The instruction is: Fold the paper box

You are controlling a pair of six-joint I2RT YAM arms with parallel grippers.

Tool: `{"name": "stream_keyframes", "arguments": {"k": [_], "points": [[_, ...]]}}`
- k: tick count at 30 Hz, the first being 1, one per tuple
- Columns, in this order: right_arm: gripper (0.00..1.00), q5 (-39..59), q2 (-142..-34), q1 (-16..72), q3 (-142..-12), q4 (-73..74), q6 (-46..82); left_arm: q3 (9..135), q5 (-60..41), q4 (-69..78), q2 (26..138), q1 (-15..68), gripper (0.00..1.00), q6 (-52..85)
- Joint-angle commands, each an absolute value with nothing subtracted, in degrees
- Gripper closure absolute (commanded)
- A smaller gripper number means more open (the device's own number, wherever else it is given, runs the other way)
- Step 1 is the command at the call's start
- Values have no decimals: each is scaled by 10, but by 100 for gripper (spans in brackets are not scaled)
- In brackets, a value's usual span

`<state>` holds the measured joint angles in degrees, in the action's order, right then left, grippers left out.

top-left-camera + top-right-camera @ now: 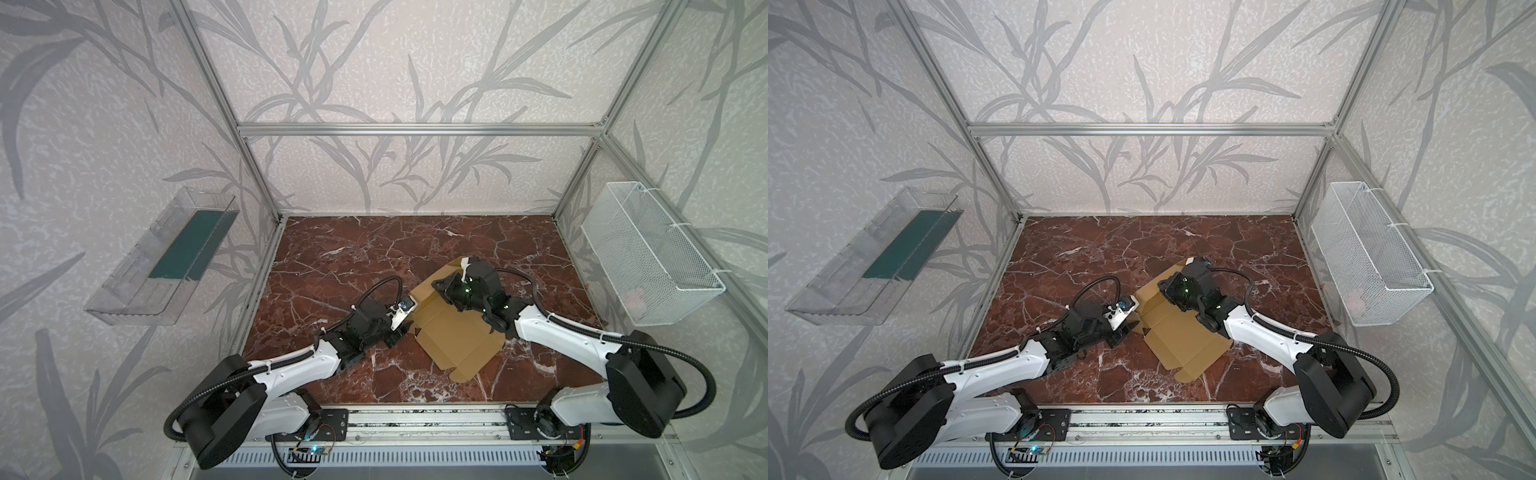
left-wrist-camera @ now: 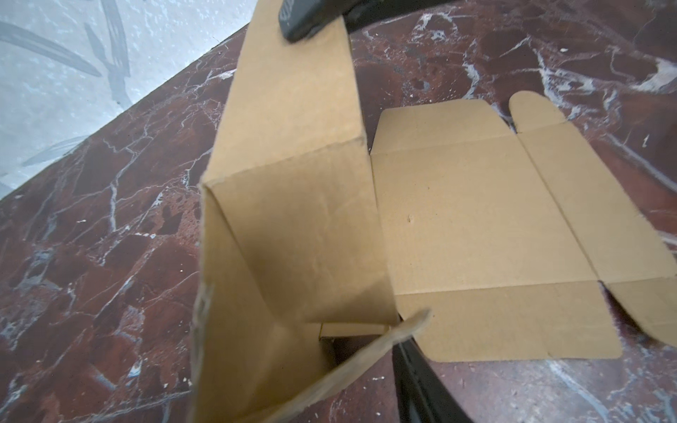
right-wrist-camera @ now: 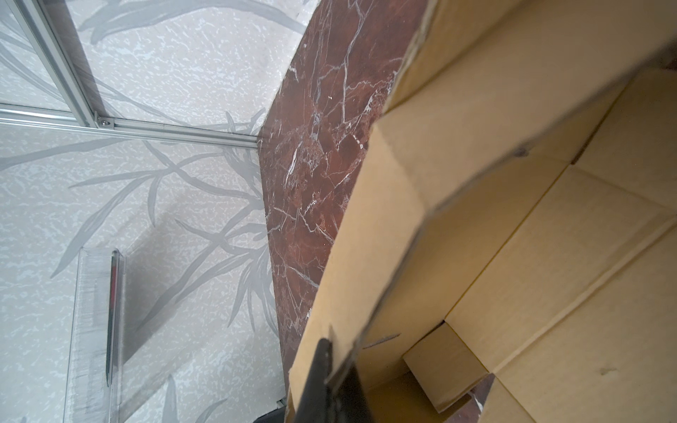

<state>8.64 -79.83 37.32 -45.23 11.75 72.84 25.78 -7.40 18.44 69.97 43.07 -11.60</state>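
Both top views look steeply down from high above and behind the left gripper (image 1: 402,331) and right gripper (image 1: 438,286), sharing the whole table (image 1: 332,257). Each wrist camera sits just behind its gripper, facing forward, very close; both take in the paper box (image 2: 476,219)

The far half of the red-brown marbled tabletop (image 1: 353,249) lies open, as does a near strip between the arm bases. At the centre the tan cardboard paper box (image 1: 461,336) lies mostly flat, but its far-left panel (image 2: 293,110) stands raised, with the black-and-white right arm (image 1: 552,332) stretched over it and the left arm (image 1: 299,365) just beside its left edge. A clear plastic tray (image 1: 137,291) and white wire basket (image 1: 640,249) jut from the side walls.
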Motion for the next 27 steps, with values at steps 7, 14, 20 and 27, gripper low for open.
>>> {"name": "stream_keyframes", "arguments": {"k": [7,14,20,27], "points": [[99,85,-808,371,-442,118,731,280,-120,186,708,430,55,-83],[99,79,-798,371,-436,118,731,289,-136,193,716,430,57,-51],[99,69,-786,371,-428,116,733,296,-134,200,723,437,56,-30],[99,60,-779,379,-422,120,747,313,-163,207,743,448,56,-14]]}}
